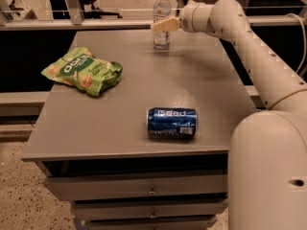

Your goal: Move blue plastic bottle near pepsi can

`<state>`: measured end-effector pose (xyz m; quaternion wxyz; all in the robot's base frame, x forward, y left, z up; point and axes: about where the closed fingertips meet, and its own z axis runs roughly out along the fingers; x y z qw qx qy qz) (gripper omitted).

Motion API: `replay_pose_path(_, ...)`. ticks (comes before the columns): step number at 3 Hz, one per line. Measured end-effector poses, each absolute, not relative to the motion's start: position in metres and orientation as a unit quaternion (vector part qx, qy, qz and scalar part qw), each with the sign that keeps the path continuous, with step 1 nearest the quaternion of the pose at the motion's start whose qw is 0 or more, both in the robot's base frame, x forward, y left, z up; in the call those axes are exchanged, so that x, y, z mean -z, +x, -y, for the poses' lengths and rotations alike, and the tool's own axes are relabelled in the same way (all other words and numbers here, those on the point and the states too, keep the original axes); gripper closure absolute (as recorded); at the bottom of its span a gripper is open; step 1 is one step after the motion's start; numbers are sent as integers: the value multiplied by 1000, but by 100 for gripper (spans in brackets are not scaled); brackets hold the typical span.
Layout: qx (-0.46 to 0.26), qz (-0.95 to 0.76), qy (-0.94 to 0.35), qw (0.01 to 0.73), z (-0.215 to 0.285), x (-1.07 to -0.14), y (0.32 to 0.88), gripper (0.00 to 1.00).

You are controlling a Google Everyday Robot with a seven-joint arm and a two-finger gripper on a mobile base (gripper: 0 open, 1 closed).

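Note:
The blue plastic bottle (162, 5) is a small clear bottle with a white cap. It stands upright at the far edge of the grey table (201, 85). My gripper (161, 25) reaches in from the right and is at the bottle's middle, overlapping it at label height. The pepsi can (171, 122) is blue and lies on its side near the table's front edge, well in front of the bottle. The bottle's base rests on the table.
A green crinkled snack bag (82, 71) lies on the table's left side. My white arm (249, 37) spans the table's right edge, with the robot body (268, 171) at the lower right. Drawers (144, 188) sit under the table. A railing runs behind it.

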<state>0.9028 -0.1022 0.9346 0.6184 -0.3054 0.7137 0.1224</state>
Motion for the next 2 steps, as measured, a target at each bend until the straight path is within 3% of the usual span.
replay_pose_path(1, -170, -731, -292, 593, 99, -931, 902, 15)
replay_pose_path(2, -231, -737, -285, 567, 89, -927, 887, 38)
